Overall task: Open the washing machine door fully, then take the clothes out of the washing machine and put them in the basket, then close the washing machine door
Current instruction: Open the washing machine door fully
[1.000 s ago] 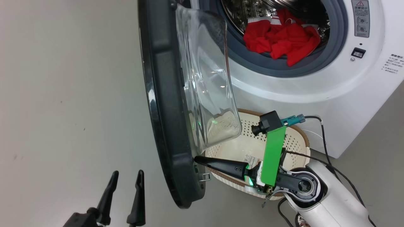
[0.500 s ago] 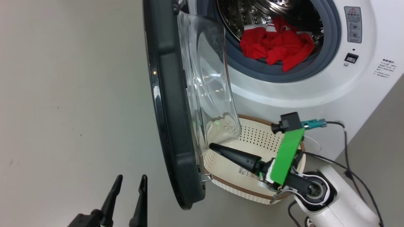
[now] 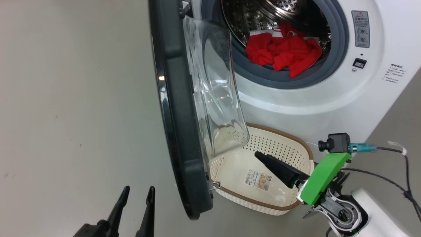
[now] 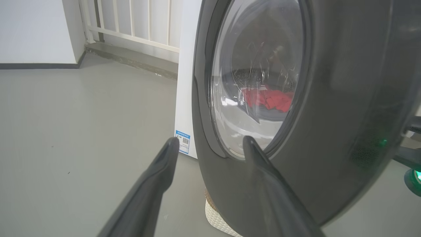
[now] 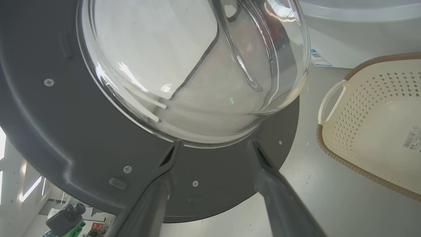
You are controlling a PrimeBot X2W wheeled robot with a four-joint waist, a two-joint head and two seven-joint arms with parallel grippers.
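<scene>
— Where does the large round black-rimmed glass door stand?
— Swung out to the left of the big white front-loading washing machine, edge-on.
— The bright red soft clothes?
— In the perforated steel drum, at its front lip.
— And the small cream perforated plastic basket?
— On the grey floor before the machine, below its opening and just right of the door. The right gripper is above the basket. The left gripper is left of the door.

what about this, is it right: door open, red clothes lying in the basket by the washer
No. The red clothes lie in the washer drum, not the basket, as the head view shows. The door is open.
</scene>
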